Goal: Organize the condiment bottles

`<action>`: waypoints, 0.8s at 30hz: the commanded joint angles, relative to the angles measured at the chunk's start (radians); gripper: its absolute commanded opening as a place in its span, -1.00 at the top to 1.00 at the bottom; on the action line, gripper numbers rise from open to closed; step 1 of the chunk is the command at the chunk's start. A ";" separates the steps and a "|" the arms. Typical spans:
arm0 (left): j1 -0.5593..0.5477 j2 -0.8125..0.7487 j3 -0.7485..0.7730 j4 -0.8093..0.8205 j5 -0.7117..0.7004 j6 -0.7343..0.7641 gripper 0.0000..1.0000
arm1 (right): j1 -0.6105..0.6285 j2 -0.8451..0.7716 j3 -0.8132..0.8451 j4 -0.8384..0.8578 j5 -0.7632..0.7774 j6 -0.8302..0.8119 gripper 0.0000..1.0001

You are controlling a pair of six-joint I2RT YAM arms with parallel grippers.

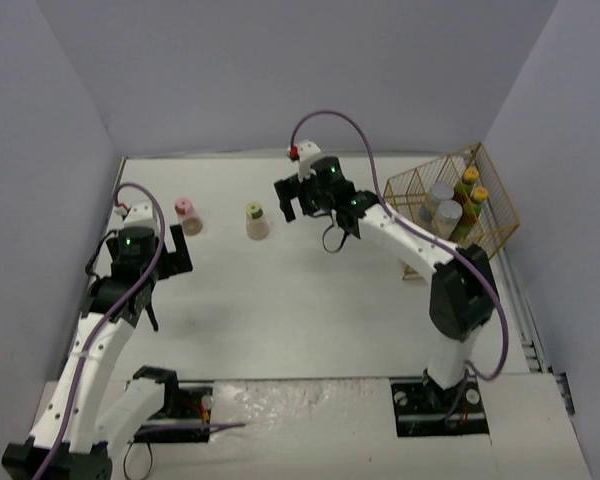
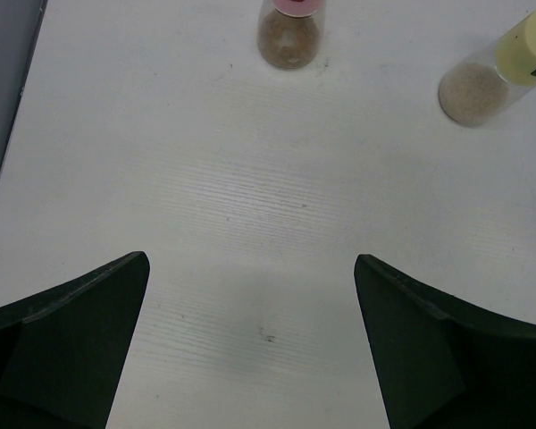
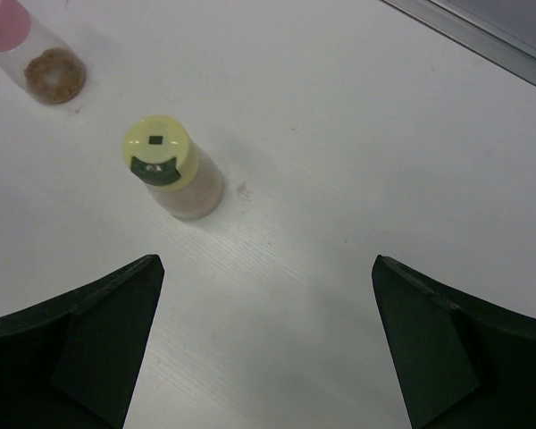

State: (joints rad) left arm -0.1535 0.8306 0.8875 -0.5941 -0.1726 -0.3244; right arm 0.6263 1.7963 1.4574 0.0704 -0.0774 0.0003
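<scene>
A pink-capped shaker and a yellow-green-capped shaker stand on the white table at the back left. Two silver-lidded jars and two dark yellow-capped bottles stand inside the gold wire basket at the right. My left gripper is open and empty, just near of the pink shaker, with the yellow-green one further right. My right gripper is open and empty, right of the yellow-green shaker. The pink shaker lies beyond it.
Grey walls close in the table on the left, back and right. A metal edge strip runs along the table's back. The basket sits against the right wall. Both arm bases stand at the near edge.
</scene>
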 commanded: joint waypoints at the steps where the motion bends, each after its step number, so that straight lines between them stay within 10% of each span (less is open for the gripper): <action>1: 0.011 0.012 0.016 0.043 -0.009 -0.001 -0.94 | 0.065 0.110 0.108 0.190 -0.025 -0.034 -1.00; 16: 0.014 0.030 0.016 0.042 -0.001 -0.002 -0.94 | 0.138 0.410 0.283 0.339 0.030 -0.054 -0.91; 24: 0.014 0.030 0.016 0.043 0.004 -0.004 -0.94 | 0.138 0.439 0.291 0.362 0.033 -0.065 -0.36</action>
State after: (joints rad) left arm -0.1482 0.8580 0.8875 -0.5941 -0.1724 -0.3248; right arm 0.7545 2.2561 1.6939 0.3352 -0.0667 -0.0487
